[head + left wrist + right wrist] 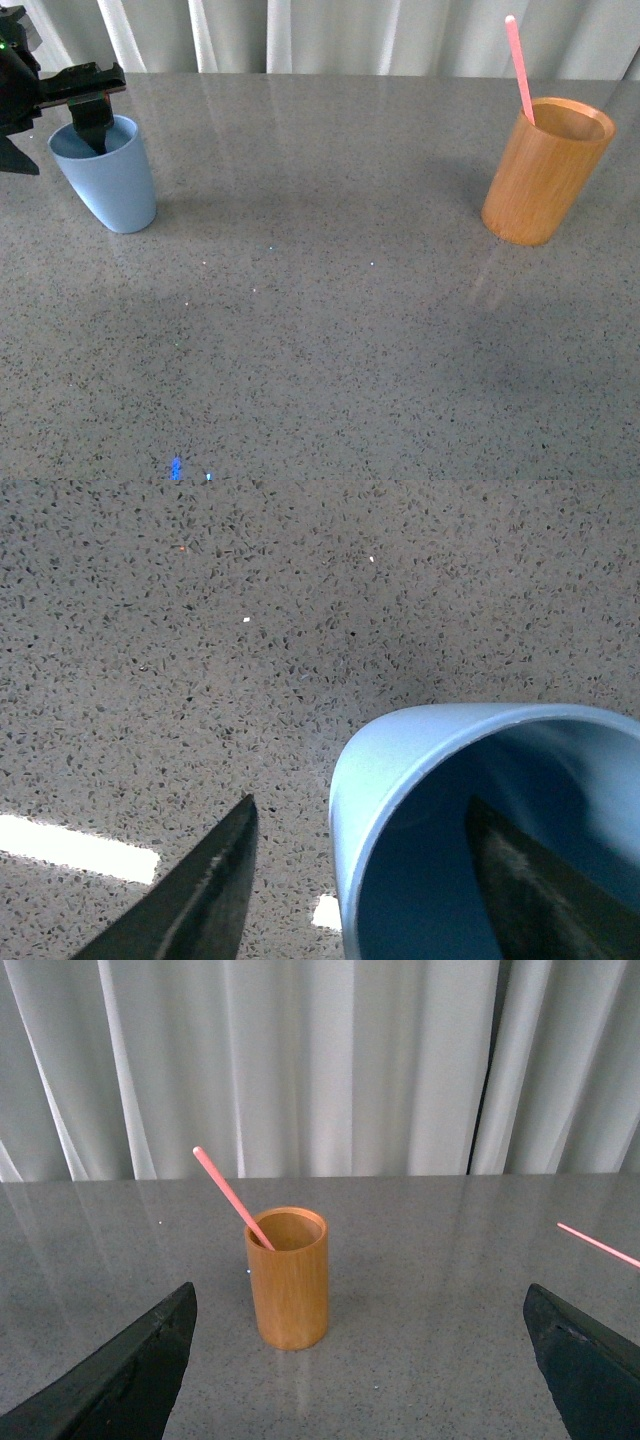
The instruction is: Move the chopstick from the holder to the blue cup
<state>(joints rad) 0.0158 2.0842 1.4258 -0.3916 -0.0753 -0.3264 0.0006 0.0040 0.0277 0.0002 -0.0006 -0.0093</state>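
Note:
The blue cup (108, 190) stands upright at the far left of the table. My left gripper (60, 148) is open and straddles its rim: one finger (530, 880) is inside the cup (400, 755), the other finger (215, 890) is outside, above the table. The orange-brown holder (545, 172) stands upright at the far right, with the pink-red chopstick (519, 68) leaning in it and sticking out well above the rim. In the right wrist view my right gripper (358, 1300) is open, empty, and well back from the holder (288, 1282) and chopstick (230, 1196). It is out of the front view.
The grey speckled table (320, 300) runs between the two cups. White curtains (330, 35) hang behind the far edge. In the right wrist view a thin pink line (598, 1245) shows over the table near the frame's edge; I cannot tell what it is.

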